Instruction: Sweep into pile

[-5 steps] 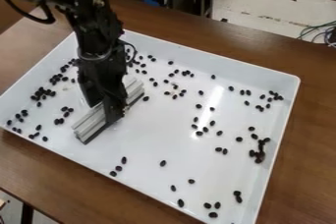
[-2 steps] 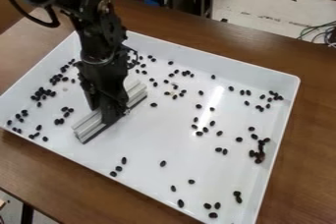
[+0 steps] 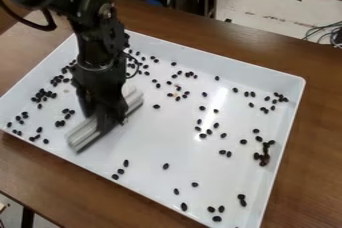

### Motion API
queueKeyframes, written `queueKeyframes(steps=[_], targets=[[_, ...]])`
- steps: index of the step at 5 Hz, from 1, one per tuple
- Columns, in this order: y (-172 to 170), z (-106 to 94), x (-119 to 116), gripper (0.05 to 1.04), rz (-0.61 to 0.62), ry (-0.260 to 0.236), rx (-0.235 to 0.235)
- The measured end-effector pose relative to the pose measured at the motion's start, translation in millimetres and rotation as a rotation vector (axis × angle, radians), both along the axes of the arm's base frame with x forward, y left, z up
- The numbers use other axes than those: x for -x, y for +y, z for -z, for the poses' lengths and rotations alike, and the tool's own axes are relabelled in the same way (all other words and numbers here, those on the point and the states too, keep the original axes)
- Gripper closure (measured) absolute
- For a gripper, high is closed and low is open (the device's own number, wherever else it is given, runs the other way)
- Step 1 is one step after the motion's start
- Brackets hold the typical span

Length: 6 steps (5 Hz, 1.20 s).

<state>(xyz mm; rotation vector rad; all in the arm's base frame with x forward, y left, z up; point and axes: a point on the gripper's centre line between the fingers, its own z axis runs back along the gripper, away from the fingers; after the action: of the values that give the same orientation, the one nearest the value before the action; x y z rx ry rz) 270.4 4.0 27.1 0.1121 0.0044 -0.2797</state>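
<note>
So the tray (image 3: 180, 144) looked like smooth white plastic, kinda glossy with a bright streak of glare. The table (image 3: 294, 142) had a brown wood-look top, and the bar (image 3: 87, 133) seemed like ridged, silvery metal.

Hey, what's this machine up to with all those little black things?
A black robot arm has its end effector on a ridged grey bar, held low over a white tray. The job is sweeping the small dark pieces into a pile; right now they lie scattered in loose clusters.
</note>
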Motion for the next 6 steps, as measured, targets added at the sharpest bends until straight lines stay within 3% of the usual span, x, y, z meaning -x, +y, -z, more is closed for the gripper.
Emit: queueKeyframes(steps=[1, 2, 3, 4, 5, 6], targets=[[-46, -32.0, 6, 0.739, -0.129, -0.024, -0.003], [-89, -43.8, -3, 0.74, -0.244, -0.035, 0.101], [-133, -22.3, -13, 0.74, -0.345, 0.017, 0.165], [-173, -0.4, -21, 0.739, -0.364, 0.049, 0.211], [-194, 10.1, -25, 0.739, -0.35, 0.062, 0.244], [-202, 12.6, -33, 0.739, -0.33, 0.071, 0.242]])
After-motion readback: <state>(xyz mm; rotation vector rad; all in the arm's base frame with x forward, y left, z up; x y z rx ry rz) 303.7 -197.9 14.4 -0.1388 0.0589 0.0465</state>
